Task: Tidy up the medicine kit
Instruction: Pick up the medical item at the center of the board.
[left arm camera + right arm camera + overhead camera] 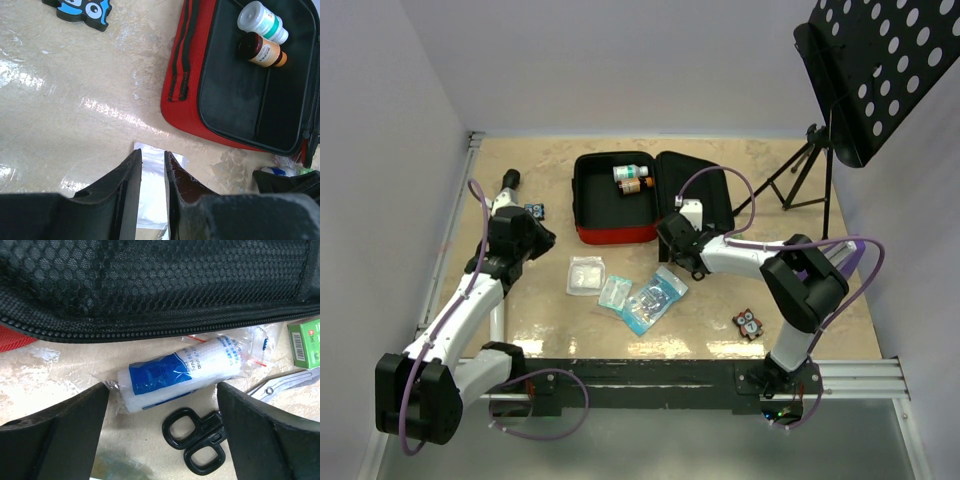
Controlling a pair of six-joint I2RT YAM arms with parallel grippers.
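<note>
One red medicine kit [615,235] lies unzipped in the upper middle of the top view. Its base tray is on the left and its black-lined lid is folded out to the right. Inside the tray, toward its far right corner, a white bottle [631,172] and an amber bottle [634,186] lie side by side.

At the lid's near edge sits my right gripper [162,387]. Its jaws are spread wide on either side of a bagged blue-and-white bandage roll [182,372] without touching it. The roll rests on the table just beside the lid's zipper. Black scissors [197,437] lie below it in the right wrist frame, and a green box [305,342] shows at the right edge.

Below the kit in the top view lie a white packet [586,275] and two clear pouches [616,292].

Left of the kit, my left gripper [152,165] has its fingers only slightly parted with nothing pinched between them. The white packet shows through the gap. A blue toy [533,210] sits on the table [520,160] to the kit's left.
</note>
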